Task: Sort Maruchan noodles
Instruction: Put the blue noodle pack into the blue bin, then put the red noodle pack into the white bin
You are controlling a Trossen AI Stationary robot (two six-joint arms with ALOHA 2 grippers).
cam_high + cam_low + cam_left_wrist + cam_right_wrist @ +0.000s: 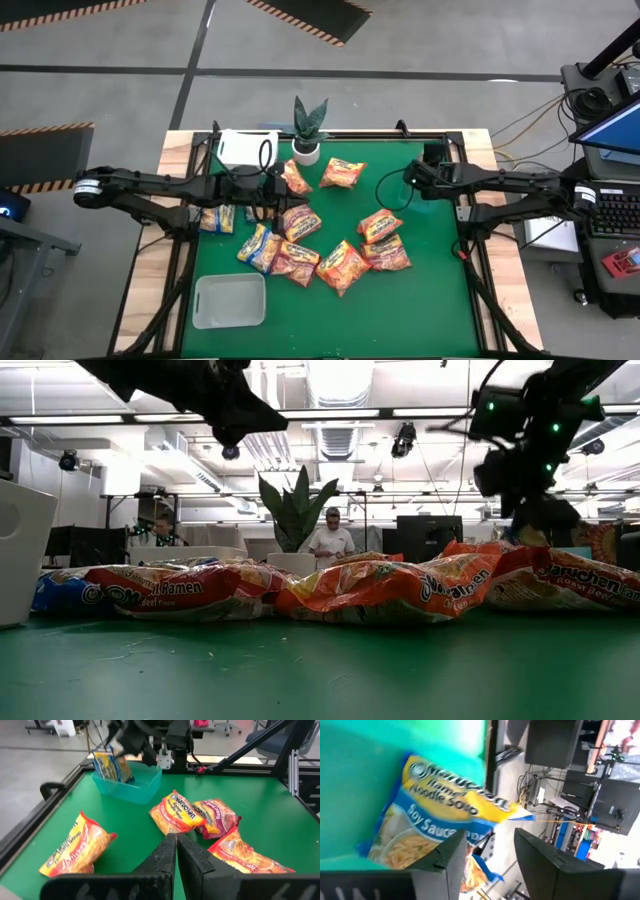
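Light falls evenly from above — long ceiling lamps glow white in the low view and bleach the room behind. The green worktop is bright with only soft, faint shadows under the packets. Low down, the near worktop blurs. In the right wrist view the blue-and-yellow packet is smeared, and the dark fingers are out of focus — edges soft.

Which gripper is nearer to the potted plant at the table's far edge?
Left. The left gripper is close to the potted plant, toward the table's middle; the right gripper is clearly farther off to the side.
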